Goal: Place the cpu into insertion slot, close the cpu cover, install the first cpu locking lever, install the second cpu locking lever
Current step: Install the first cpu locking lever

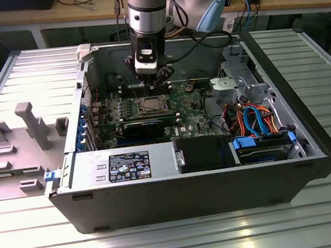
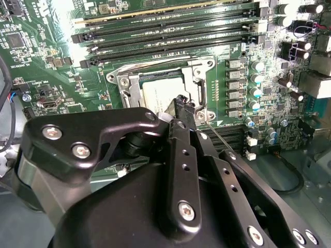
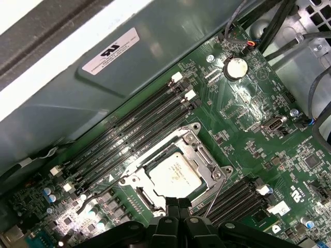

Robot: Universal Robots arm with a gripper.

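Note:
The cpu (image 3: pixel 176 173) lies flat in the insertion slot (image 1: pixel 151 106), its silver-grey top (image 2: pixel 159 93) showing through the window of the cpu cover (image 3: pixel 202 155). The cover's metal frame (image 2: pixel 123 82) lies down around the chip. A thin wire locking lever (image 3: pixel 213 192) angles out from one corner of the socket over the nearby memory slots; it appears as a thin rod (image 2: pixel 220 138) beside the fingers. My gripper (image 3: pixel 179 205) is shut, its black fingertips (image 2: pixel 181 102) together at the socket's edge just above the cover, with nothing visible between them. In the exterior view the gripper (image 1: pixel 158 77) hangs over the socket.
The board sits inside an open computer case (image 1: pixel 191 187) on a ribbed metal table. Long memory slots (image 3: pixel 129 137) run beside the socket. A power supply (image 1: pixel 128 165) and a drive bay with blue and orange cables (image 1: pixel 256 122) fill the near side. A grey fixture (image 1: pixel 30 125) stands at the exterior view's left.

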